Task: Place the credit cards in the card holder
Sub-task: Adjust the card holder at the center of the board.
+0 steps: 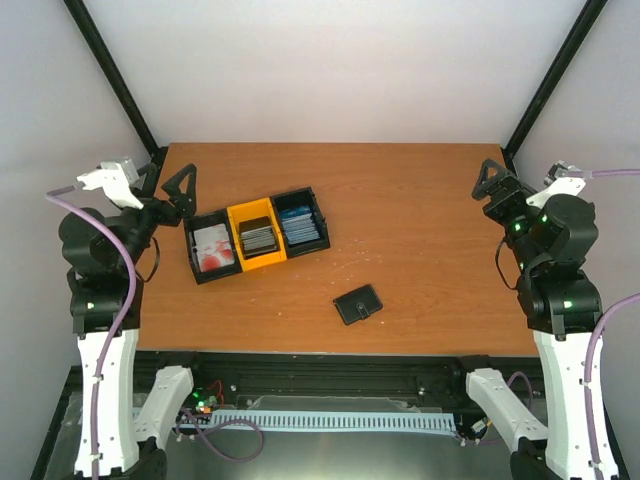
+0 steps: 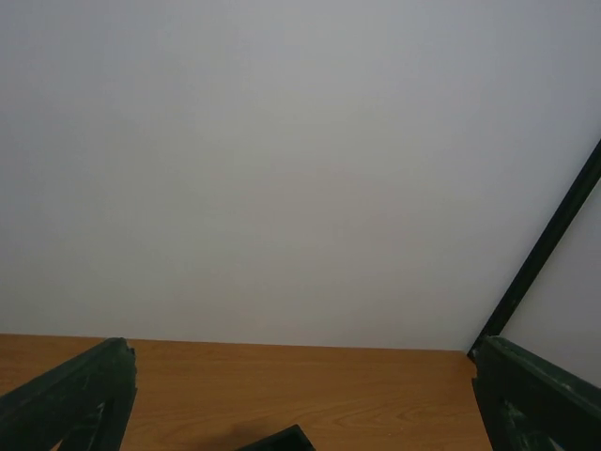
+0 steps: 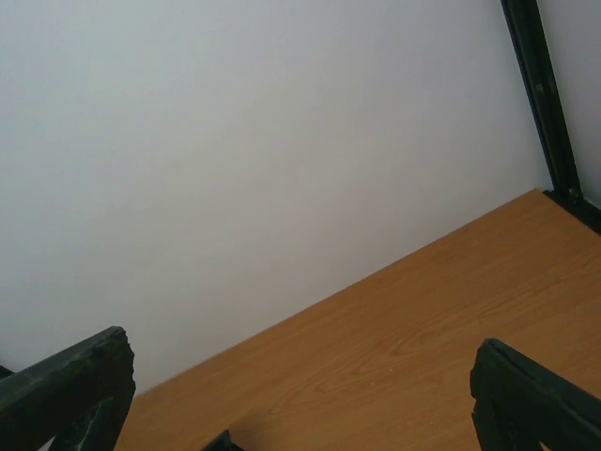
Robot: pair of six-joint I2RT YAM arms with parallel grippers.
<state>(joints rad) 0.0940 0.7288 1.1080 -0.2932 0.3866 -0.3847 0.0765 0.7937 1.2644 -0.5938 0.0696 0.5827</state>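
From above, the card holder [image 1: 357,304] lies shut on the counter [image 1: 430,230]. Beyond it to the left, three bins [image 1: 264,263] hold the cards [image 1: 212,246]: white-and-red, grey and blue. The left gripper [image 1: 180,187] hangs well left of the card holder, and the right gripper [image 1: 490,180] well right of it.

The left wrist view shows its fingers [image 2: 94,385] spread wide, holding nothing. The right wrist view shows the same.

The cards look light, stiff and slick, and they stand on edge, so pinching one by its top edge seems best. The card holder is probably soft and apt to slide, so pin it while loading.
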